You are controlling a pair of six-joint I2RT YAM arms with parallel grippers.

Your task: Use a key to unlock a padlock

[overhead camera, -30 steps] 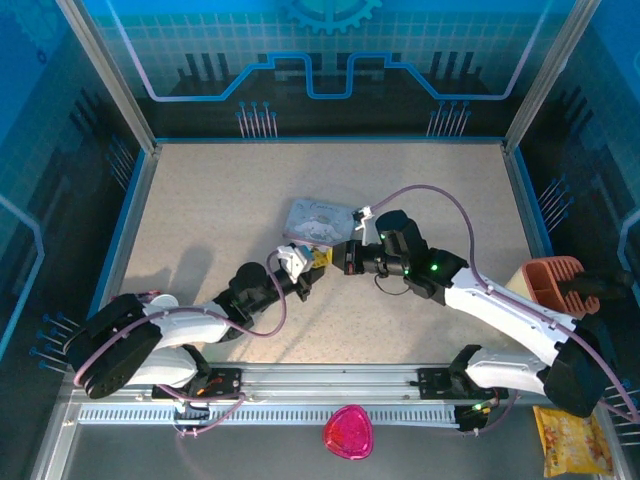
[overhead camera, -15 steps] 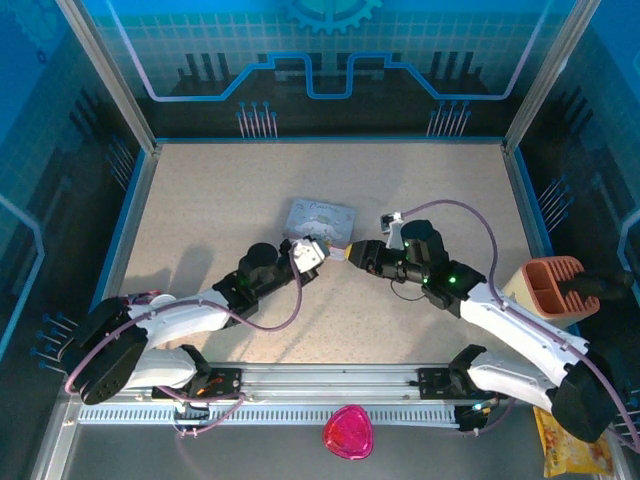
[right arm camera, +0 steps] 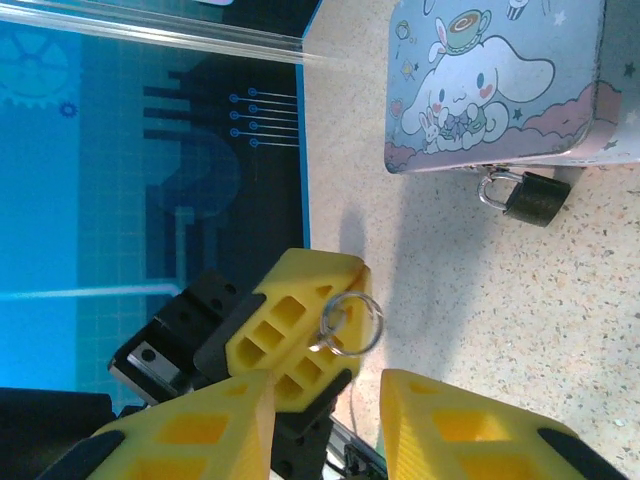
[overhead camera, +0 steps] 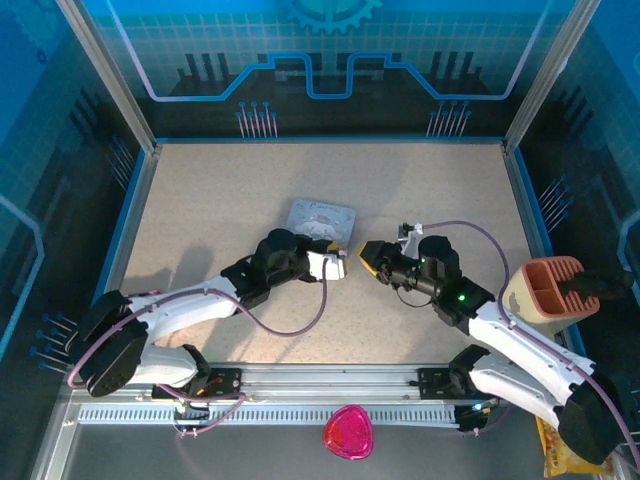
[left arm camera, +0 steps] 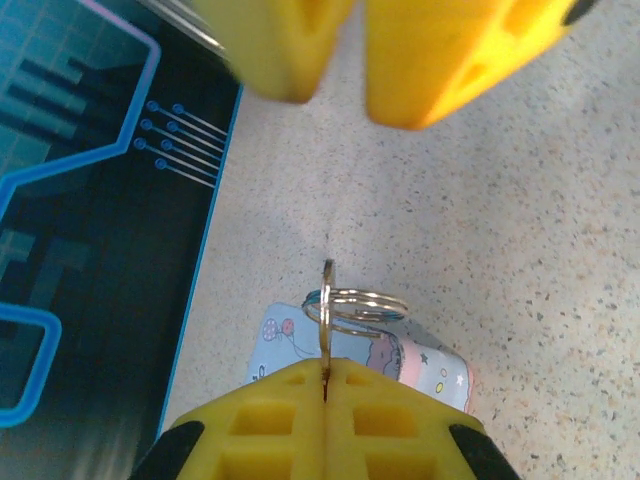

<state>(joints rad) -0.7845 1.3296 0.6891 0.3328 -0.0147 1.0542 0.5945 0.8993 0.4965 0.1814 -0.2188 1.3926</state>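
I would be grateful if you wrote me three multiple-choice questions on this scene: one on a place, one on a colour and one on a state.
1. Where is the padlock?
A. against the tin's side
B. on top of the tin
C. held up in the air

2. What colour are the left gripper's fingers?
A. green
B. white
C. yellow

3. The left gripper is:
A. open
B. shut on the key
C. shut on the padlock

Answers:
1 A: the right wrist view shows its shackle at the tin's edge.
2 C: both wrist views show them yellow.
3 B: the fingers meet on the key's thin blade, with its ring sticking out.
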